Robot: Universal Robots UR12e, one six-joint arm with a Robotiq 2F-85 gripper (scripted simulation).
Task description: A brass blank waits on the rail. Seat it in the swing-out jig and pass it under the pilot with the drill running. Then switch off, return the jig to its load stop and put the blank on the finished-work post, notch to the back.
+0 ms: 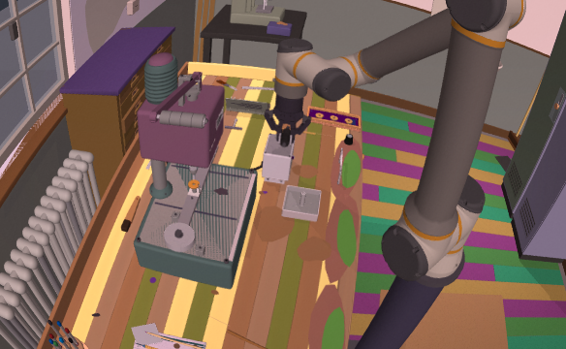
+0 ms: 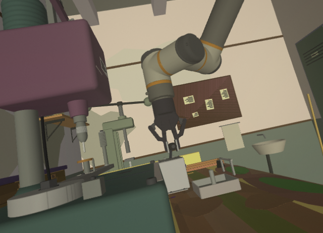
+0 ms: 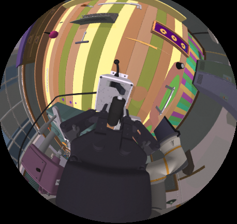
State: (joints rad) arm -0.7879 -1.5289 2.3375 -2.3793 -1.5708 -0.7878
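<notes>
On the striped bench, right of the drill press (image 1: 181, 126), stands a white switch box (image 1: 278, 162) with a black lever (image 2: 172, 147) rising from its top. I grip that lever's knob in my closed gripper (image 1: 285, 137), directly above the box. The brass blank (image 1: 194, 183) sits in the swing-out jig (image 2: 87, 164) on the drill table, close under the pilot (image 2: 83, 146). The finished-work post (image 1: 303, 198) stands upright in a shallow white tray (image 1: 302, 203) just in front of the switch box.
Behind the box lie a dark file block (image 1: 244, 104) and a purple tray of brass rings (image 1: 335, 117). A black knob (image 1: 349, 139) and a metal handle (image 1: 341, 165) sit near the bench's right edge. A cable runs from the box to the drill base.
</notes>
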